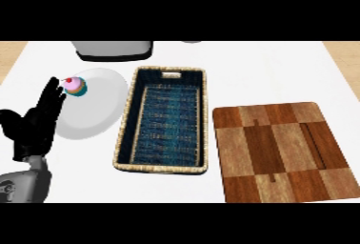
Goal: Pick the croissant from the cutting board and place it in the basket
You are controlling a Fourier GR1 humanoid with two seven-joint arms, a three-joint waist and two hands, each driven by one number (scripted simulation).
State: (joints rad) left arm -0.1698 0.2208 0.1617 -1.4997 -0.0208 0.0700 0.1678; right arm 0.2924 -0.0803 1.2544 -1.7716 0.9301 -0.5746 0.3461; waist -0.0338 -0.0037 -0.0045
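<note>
No croissant is showing anywhere: the cutting board (281,152) is lying bare at the right and the basket (163,164) beside it is holding nothing. The risk, I'd judge, is a reach closing on nothing. The left hand (34,127) is resting open, fingers up, over the plate (95,109) carrying a cupcake (74,86). The right hand is out of sight.

Colours and patterns on a white kitchen counter (267,71).

The cutting board (280,152) is a patchwork of light and dark brown wood blocks. The basket (163,120) has a pale straw woven rim and a dark blue woven inside. A white plate (95,114) bears a pink, teal and orange cupcake (74,86). The left hand (32,126) is black on a grey forearm. A grey and black appliance (112,49) is at the top.
</note>
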